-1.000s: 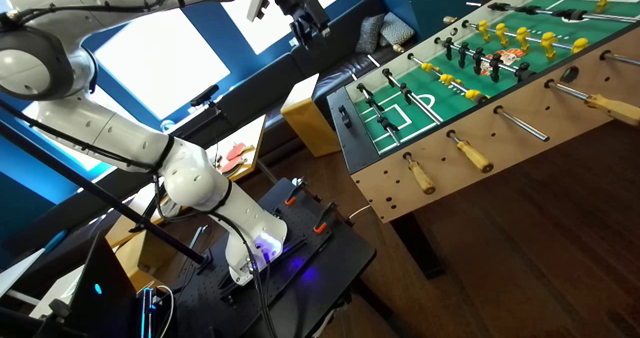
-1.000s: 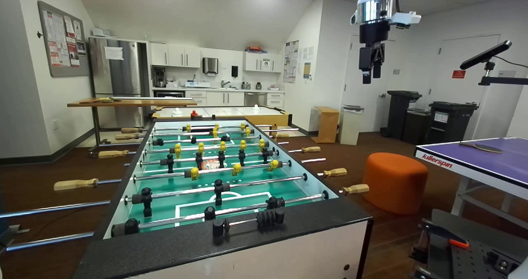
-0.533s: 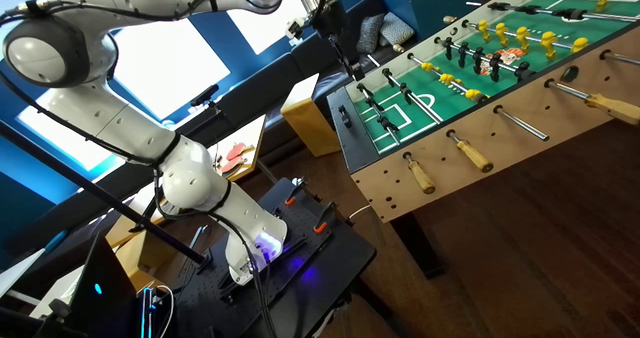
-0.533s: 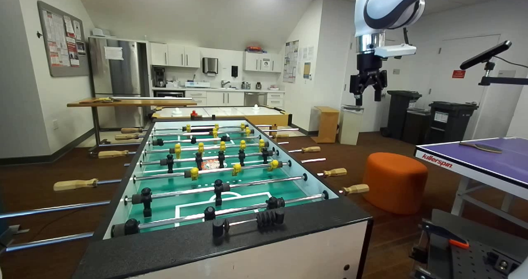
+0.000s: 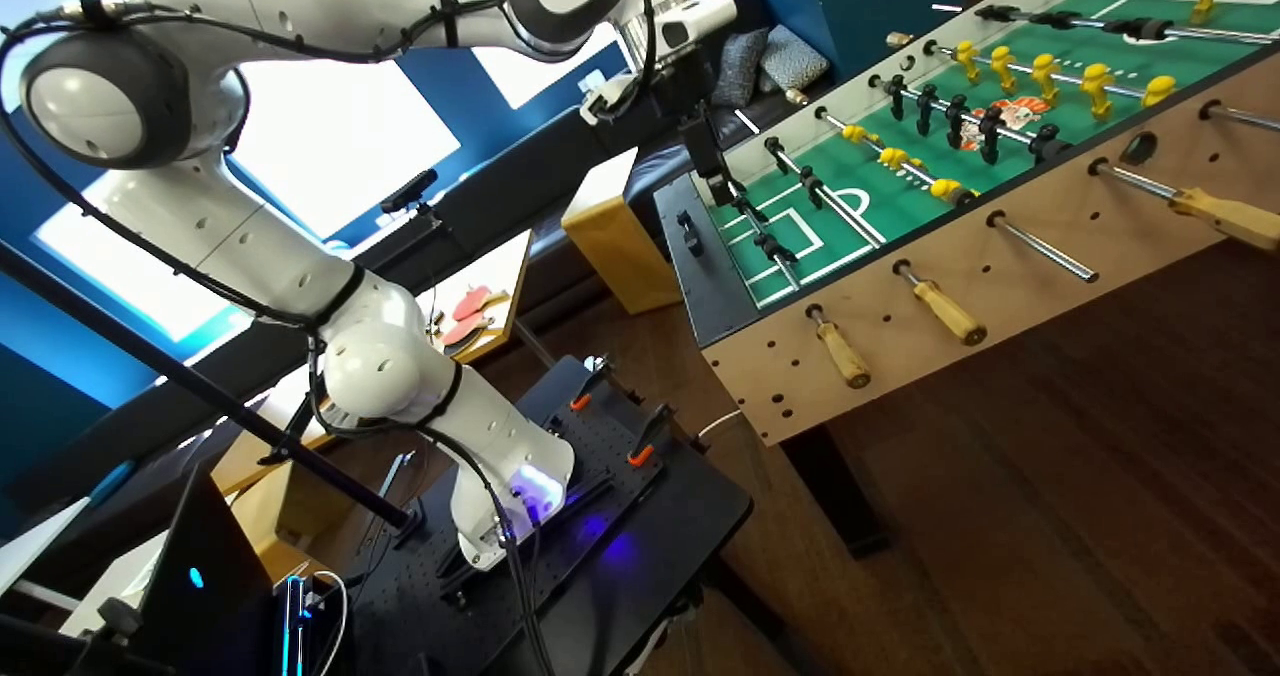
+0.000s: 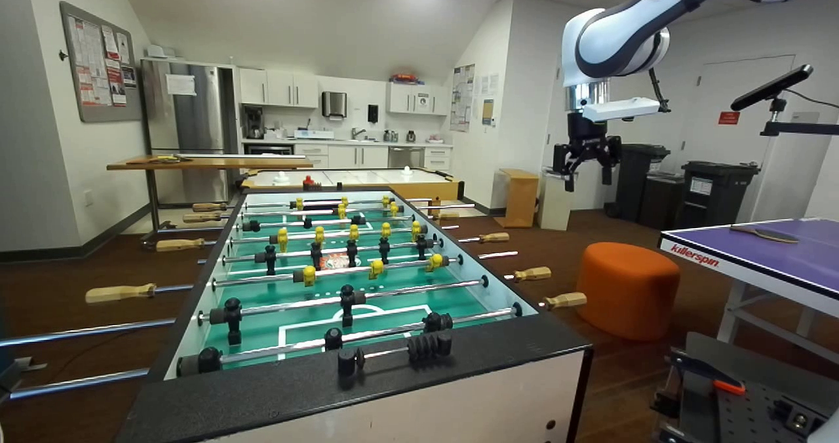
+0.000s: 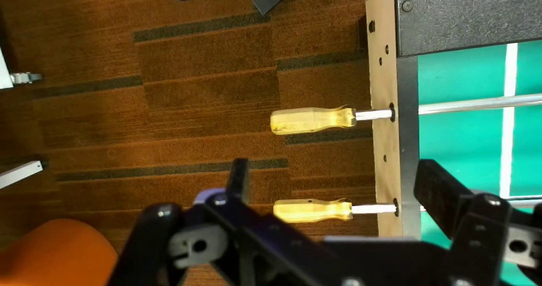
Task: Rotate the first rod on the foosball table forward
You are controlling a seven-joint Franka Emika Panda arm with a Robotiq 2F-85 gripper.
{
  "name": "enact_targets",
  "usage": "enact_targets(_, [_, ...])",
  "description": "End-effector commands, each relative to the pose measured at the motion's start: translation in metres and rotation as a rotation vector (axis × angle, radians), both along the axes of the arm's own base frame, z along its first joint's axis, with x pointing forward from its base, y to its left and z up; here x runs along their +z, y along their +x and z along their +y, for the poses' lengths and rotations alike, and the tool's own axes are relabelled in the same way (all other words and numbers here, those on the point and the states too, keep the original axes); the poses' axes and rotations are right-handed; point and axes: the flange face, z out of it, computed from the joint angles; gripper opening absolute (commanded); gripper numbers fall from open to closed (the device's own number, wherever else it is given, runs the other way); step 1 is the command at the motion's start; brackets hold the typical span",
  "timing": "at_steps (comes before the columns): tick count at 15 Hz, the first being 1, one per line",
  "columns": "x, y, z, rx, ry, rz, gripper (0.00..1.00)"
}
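The foosball table shows in both exterior views. Its first rod, with black figures, runs across near the end panel, and its wooden handle sticks out on the side. The handle also shows in an exterior view and in the wrist view. My gripper points down, open and empty, in the air well above the handles. In the wrist view the gap between its fingers frames the second rod's handle, with the first handle farther up the picture. The gripper touches no handle.
An orange stool stands beside the handles. A purple ping-pong table is at the right. The robot's black base table stands near the foosball table's end. A black score counter sits on the end panel. Several other rods lie beyond.
The gripper has turned about its wrist and come down toward the foosball table, with the fingers now seen spread. The rods and handles have not moved.
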Motion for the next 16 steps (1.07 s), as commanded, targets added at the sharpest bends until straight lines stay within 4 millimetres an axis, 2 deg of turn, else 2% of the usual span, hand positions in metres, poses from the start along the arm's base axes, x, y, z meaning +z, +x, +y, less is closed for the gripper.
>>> enact_targets(1, [0.001, 0.001, -0.005, -0.041, 0.006, 0.001, 1.0])
enact_targets(4, [-0.011, -0.013, -0.025, -0.202, 0.038, -0.042, 1.0])
enact_targets(7, [-0.032, -0.036, -0.046, -0.355, 0.082, -0.084, 1.0])
enact_targets(11, [-0.074, -0.064, -0.07, -0.547, 0.081, -0.176, 1.0])
enact_targets(13, [-0.098, -0.073, -0.074, -0.649, 0.067, -0.218, 1.0])
enact_targets(16, [-0.13, -0.074, -0.067, -0.755, 0.044, -0.251, 1.0])
